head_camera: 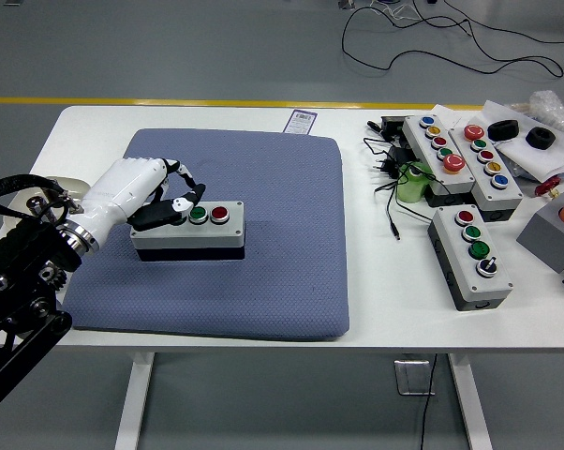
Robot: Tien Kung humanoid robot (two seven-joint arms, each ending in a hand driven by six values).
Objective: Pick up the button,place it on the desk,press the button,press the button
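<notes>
A grey button box lies on the blue mat, left of its middle. Its green button and red button show; the two buttons at its left end are hidden under my hand. My left hand comes in from the left and is held over the box's left end. Its fingers are curled, and the thumb is held above the hidden buttons. It grasps nothing. My right arm is out of view.
Three more button boxes stand on the table's right part among black cables. A green object and a grey block are near the right edge. A small card lies behind the mat.
</notes>
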